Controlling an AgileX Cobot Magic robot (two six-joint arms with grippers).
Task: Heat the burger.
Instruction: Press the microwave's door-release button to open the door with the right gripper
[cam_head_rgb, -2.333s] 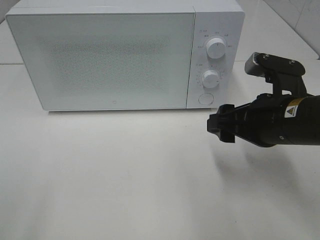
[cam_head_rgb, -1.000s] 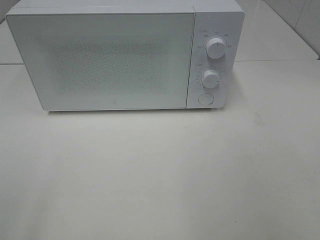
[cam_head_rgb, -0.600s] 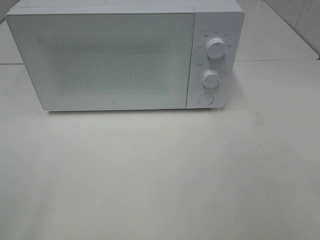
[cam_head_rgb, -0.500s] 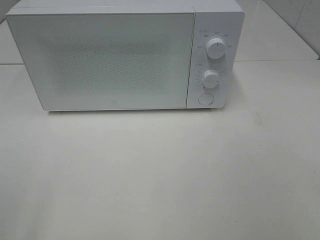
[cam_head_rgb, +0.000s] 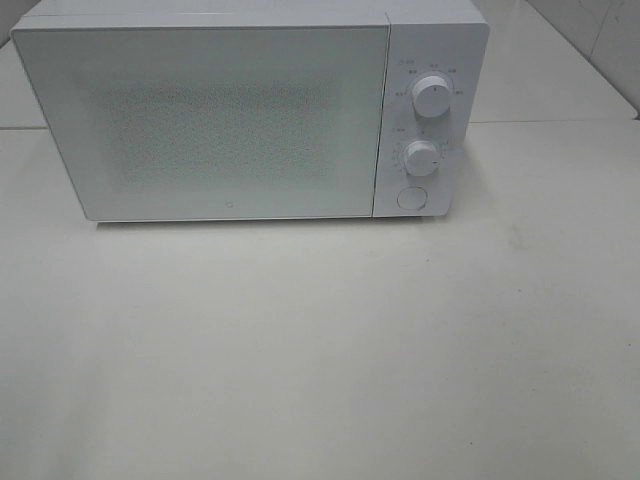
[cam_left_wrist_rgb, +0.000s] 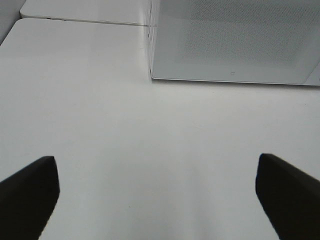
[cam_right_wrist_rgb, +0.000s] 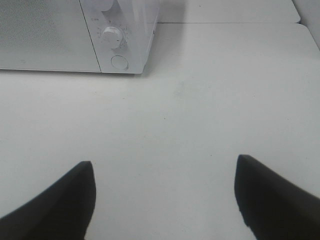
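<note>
Left fingers (cam_left_wrist_rgb: 27, 195) and right fingers (cam_right_wrist_rgb: 272, 200) wide apart, empty, before the microwave (cam_head_rgb: 250, 110).

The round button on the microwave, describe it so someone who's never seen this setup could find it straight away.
Find the white microwave at the back of the table. Its panel, right of the door, holds an upper dial and a lower dial, both raised. The button sits under the lower dial, lowest of the three circles, and flat.

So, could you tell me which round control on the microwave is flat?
The bottom button: a flat ring, while the upper knob and middle knob stick out.
</note>
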